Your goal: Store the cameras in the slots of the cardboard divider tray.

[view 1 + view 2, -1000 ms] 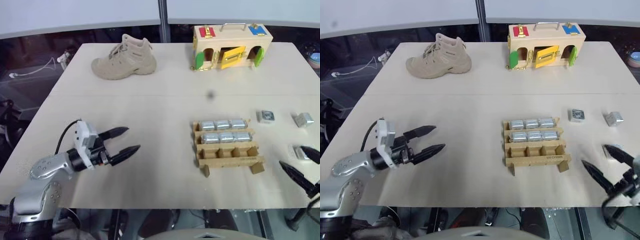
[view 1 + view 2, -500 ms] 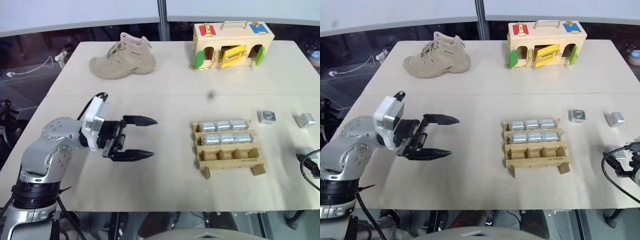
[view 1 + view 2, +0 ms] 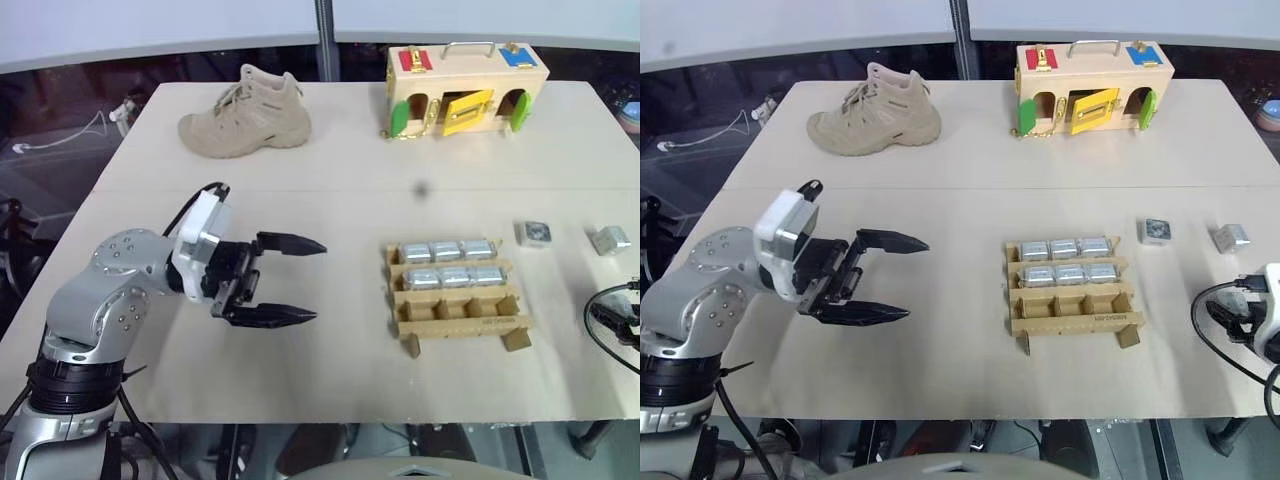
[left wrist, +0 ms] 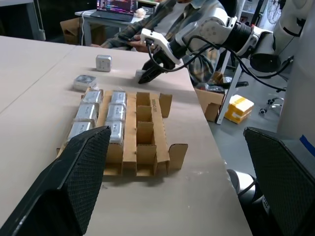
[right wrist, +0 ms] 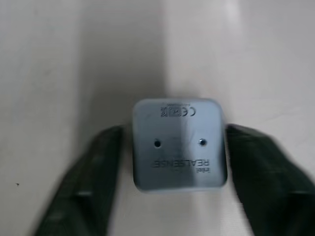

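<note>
Right gripper [image 5: 172, 162] closing on a loose camera [image 5: 178, 143] near the table's [image 3: 330, 200] right edge.

Its fingers [image 5: 93, 172] flank the camera's flat sides, contact unclear; the smooth, rigid metal block looks slippery, so squeeze mid-sides. Left gripper [image 3: 290, 280] hangs wide, empty.

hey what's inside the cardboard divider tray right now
Six cameras fill the two far rows of the cardboard divider tray, three each. The near row's three slots look empty, though their floors are partly hidden by the dividers.

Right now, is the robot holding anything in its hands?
The right hand squeezes a camera by its two opposite sides, on the table. The left hand is open, holding nothing.
</note>
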Controlling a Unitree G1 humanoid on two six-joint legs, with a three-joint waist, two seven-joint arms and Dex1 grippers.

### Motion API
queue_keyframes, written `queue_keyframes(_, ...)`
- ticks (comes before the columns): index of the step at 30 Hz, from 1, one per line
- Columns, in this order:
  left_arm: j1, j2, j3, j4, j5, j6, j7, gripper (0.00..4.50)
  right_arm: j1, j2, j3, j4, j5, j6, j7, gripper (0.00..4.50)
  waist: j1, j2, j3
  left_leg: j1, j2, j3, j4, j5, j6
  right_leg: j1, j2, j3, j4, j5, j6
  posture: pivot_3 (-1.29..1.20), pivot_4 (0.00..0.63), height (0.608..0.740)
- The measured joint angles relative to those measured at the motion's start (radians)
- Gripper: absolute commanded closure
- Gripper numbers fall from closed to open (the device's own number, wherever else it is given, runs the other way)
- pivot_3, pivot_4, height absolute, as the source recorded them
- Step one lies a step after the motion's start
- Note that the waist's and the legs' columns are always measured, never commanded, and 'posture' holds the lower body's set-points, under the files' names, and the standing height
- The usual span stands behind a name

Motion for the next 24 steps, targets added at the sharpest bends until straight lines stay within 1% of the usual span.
queue_keyframes(5, 0.0, -0.001, 0.003, -0.023, -0.032, 0.04, 0.057, 0.0, 0.004, -0.003, 0.0, -0.008, -0.007, 0.014, 0.003, 2.57, 0.001, 0.0, 0.0, 0.0, 0.0, 0.0, 0.0, 0.0, 0.0, 0.0, 0.0, 0.0, 0.0, 0.0, 0.0, 0.0, 0.15, 0.74)
queue_keyframes(7, -0.015, -0.023, 0.003, -0.04, -0.038, 0.062, 0.131, 0.0, 0.038, -0.016, 0.007, -0.027, -0.036, -0.022, 0.013, 2.57, 0.005, 0.0, 0.0, 0.0, 0.0, 0.0, 0.0, 0.0, 0.0, 0.0, 0.0, -0.001, 0.0, 0.0, 0.0, 0.0, 0.15, 0.74)
queue_keyframes(8, -0.028, -0.042, 0.004, -0.045, -0.042, 0.075, 0.179, 0.0, 0.065, -0.027, 0.016, -0.043, -0.058, -0.06, 0.028, 2.57, 0.01, 0.0, 0.0, -0.001, 0.0, -0.001, 0.001, 0.0, 0.0, 0.0, 0.0, -0.001, 0.0, 0.0, 0.0, 0.0, 0.15, 0.74)
queue_keyframes(10, -0.068, -0.092, 0.01, -0.057, -0.066, 0.146, 0.342, 0.0, 0.1, -0.04, 0.036, -0.116, -0.111, -0.204, 0.08, 2.57, 0.008, 0.0, 0.0, -0.001, 0.0, 0.0, 0.002, 0.0, 0.0, 0.0, 0.0, 0.0, 0.0, 0.001, 0.001, 0.0, 0.15, 0.74)
queue_keyframes(11, -0.102, -0.094, 0.007, -0.073, -0.09, 0.226, 0.441, 0.0, 0.103, -0.058, 0.051, -0.172, -0.138, -0.29, 0.113, 2.57, 0.0, -0.001, 0.001, -0.001, 0.0, 0.001, 0.002, 0.0, -0.001, 0.0, 0.0, 0.001, 0.0, 0.001, 0.002, 0.0, 0.15, 0.74)
queue_keyframes(12, -0.128, -0.092, 0.001, -0.079, -0.105, 0.275, 0.49, 0.0, 0.1, -0.072, 0.06, -0.208, -0.152, -0.34, 0.13, 2.57, -0.004, -0.001, 0.001, -0.001, 0.0, 0.002, 0.003, -0.001, -0.002, 0.0, 0.001, 0.002, 0.001, 0.001, 0.003, 0.0, 0.15, 0.74)
queue_keyframes(13, -0.195, -0.088, -0.01, -0.075, -0.165, 0.391, 0.578, 0.0, 0.093, -0.113, 0.092, -0.265, -0.196, -0.428, 0.158, 2.57, -0.005, -0.001, 0.002, 0.0, 0.0, 0.002, 0.003, -0.001, -0.002, 0.0, 0.001, 0.002, 0.001, 0.002, 0.003, 0.0, 0.15, 0.74)
queue_keyframes(14, -0.246, -0.089, -0.017, -0.059, -0.217, 0.475, 0.629, 0.0, 0.076, -0.144, 0.125, -0.301, -0.221, -0.48, 0.175, 2.57, -0.006, -0.003, 0.003, 0.0, 0.0, 0.002, 0.005, -0.001, -0.002, 0.0, 0.002, 0.002, 0.001, 0.002, 0.005, 0.0, 0.15, 0.74)
queue_keyframes(15, -0.302, -0.105, -0.023, -0.017, -0.292, 0.563, 0.676, 0.0, 0.05, -0.17, 0.169, -0.333, -0.251, -0.527, 0.19, 2.57, -0.006, -0.004, 0.003, 0.0, 0.001, 0.001, 0.005, 0.0, -0.002, 0.001, 0.003, 0.002, 0.001, 0.003, 0.005, 0.0, 0.15, 0.74)
queue_keyframes(16, -0.331, -0.135, -0.023, 0.014, -0.331, 0.607, 0.713, 0.0, 0.027, -0.185, 0.203, -0.343, -0.271, -0.548, 0.195, 2.57, -0.004, -0.004, 0.003, 0.002, 0.001, 0.001, 0.006, 0.0, -0.003, 0.002, 0.005, 0.001, 0.001, 0.003, 0.006, 0.0, 0.15, 0.74)
queue_keyframes(18, -0.439, -0.261, -0.038, 0.134, -0.44, 0.717, 0.851, 0.0, -0.121, -0.213, 0.356, -0.383, -0.329, -0.614, 0.211, 2.57, -0.001, -0.006, 0.004, 0.001, 0.0, 0.001, 0.007, 0.0, -0.004, 0.002, 0.006, 0.002, 0.001, 0.005, 0.007, 0.0, 0.15, 0.74)
queue_keyframes(19, -0.457, -0.299, -0.05, 0.161, -0.476, 0.749, 0.899, 0.0, -0.169, -0.217, 0.406, -0.402, -0.349, -0.64, 0.219, 2.57, -0.001, -0.006, 0.004, 0.001, 0.001, 0.001, 0.007, 0.001, -0.004, 0.002, 0.004, 0.002, 0.001, 0.005, 0.007, 0.0, 0.15, 0.74)
queue_keyframes(20, -0.471, -0.337, -0.05, 0.194, -0.507, 0.776, 0.952, 0.0, -0.222, -0.219, 0.456, -0.409, -0.371, -0.661, 0.226, 2.57, -0.001, -0.007, 0.004, 0.0, 0.001, 0.001, 0.007, 0.0, -0.004, 0.002, 0.003, 0.002, 0.001, 0.005, 0.007, 0.0, 0.15, 0.74)
queue_keyframes(21, -0.497, -0.389, -0.05, 0.245, -0.526, 0.792, 1.019, 0.0, -0.311, -0.213, 0.525, -0.402, -0.397, -0.675, 0.233, 2.57, -0.002, -0.009, 0.006, -0.001, 0.001, 0.001, 0.007, 0.001, -0.003, 0.001, 0.004, 0.002, 0.001, 0.006, 0.005, 0.0, 0.15, 0.74)
queue_keyframes(22, -0.503, -0.4, -0.053, 0.252, -0.528, 0.794, 1.031, 0.0, -0.327, -0.212, 0.535, -0.403, -0.401, -0.678, 0.234, 2.57, -0.002, -0.01, 0.006, -0.003, 0.001, 0.001, 0.007, 0.002, -0.002, -0.001, 0.004, 0.002, 0.0, 0.006, 0.004, 0.0, 0.15, 0.74)
queue_keyframes(24, -0.535, -0.444, -0.052, 0.289, -0.534, 0.807, 1.089, 0.0, -0.458, -0.176, 0.622, -0.396, -0.42, -0.675, 0.252, 2.57, -0.007, -0.011, 0.006, -0.011, 0.003, 0.002, 0.011, 0.003, 0.0, -0.008, 0.005, 0.002, 0.0, 0.008, 0.002, 0.0, 0.15, 0.74)
